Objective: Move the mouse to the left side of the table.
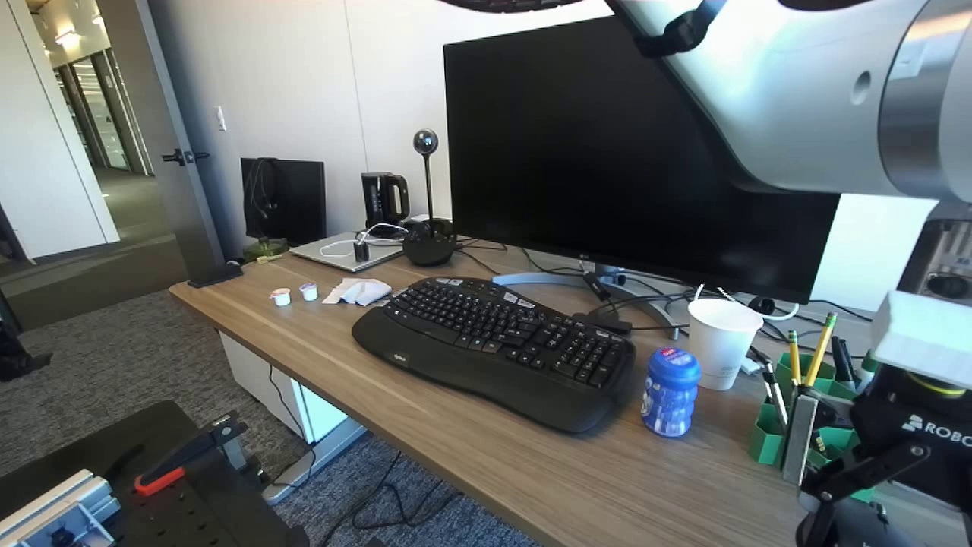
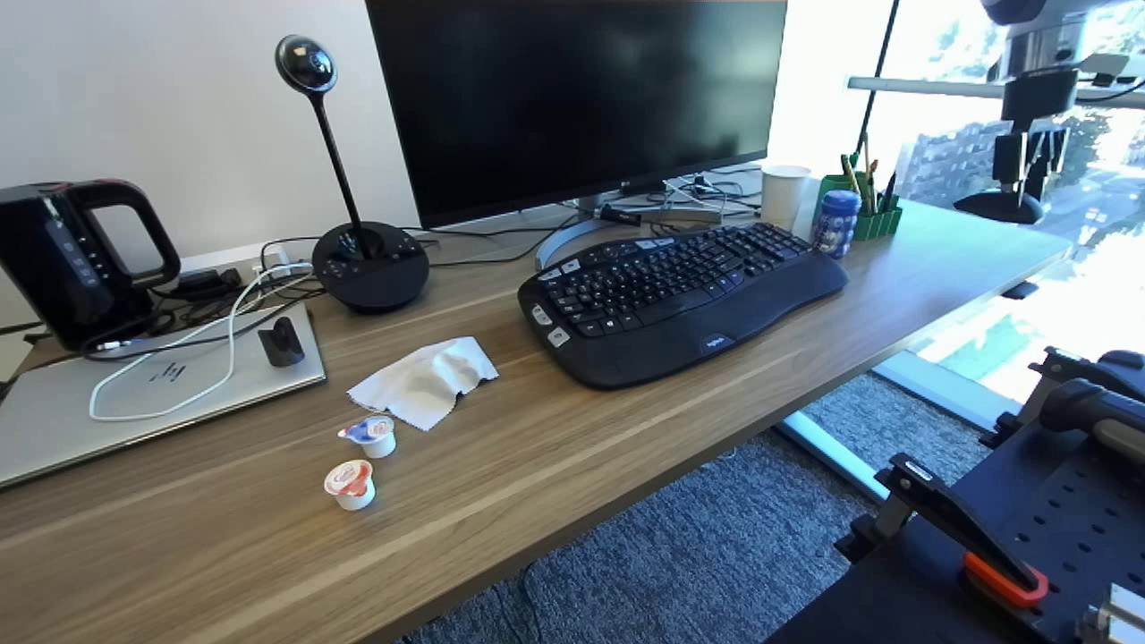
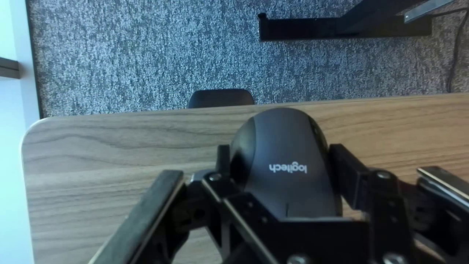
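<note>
The dark grey-black mouse (image 3: 287,157) is between the two fingers of my gripper (image 3: 280,161) in the wrist view, with a finger against each side. In an exterior view the gripper (image 2: 1024,183) holds the mouse (image 2: 997,207) in the air by the right end of the table (image 2: 966,246). In an exterior view the gripper (image 1: 820,490) is at the lower right, and the mouse (image 1: 873,528) is partly cut off by the bottom edge. The table (image 3: 110,146) shows beneath the mouse in the wrist view.
A wide black keyboard (image 1: 493,349) lies mid-table before a large monitor (image 1: 607,152). A blue can (image 1: 671,391), white cup (image 1: 721,342) and green pen holder (image 1: 771,433) stand near the gripper. A cloth (image 2: 429,380), creamer cups (image 2: 351,485) and laptop (image 2: 54,420) lie at the left.
</note>
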`<action>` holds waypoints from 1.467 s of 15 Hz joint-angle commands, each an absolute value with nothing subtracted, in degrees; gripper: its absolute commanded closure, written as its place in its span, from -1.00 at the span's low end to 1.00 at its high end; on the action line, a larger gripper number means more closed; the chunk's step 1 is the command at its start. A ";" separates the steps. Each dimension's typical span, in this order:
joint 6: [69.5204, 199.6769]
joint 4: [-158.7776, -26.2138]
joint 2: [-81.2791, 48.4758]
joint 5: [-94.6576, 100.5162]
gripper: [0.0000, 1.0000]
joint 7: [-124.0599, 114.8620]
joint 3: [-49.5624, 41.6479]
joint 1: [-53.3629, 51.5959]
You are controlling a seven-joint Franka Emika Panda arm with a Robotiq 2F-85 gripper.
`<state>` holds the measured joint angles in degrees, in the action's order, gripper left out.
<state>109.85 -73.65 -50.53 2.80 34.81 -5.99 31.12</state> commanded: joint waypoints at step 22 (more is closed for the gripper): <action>128.06 -100.60 -36.94 5.63 0.15 32.62 -6.86 23.62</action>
<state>125.41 -95.58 -40.45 4.11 33.07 -6.19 24.88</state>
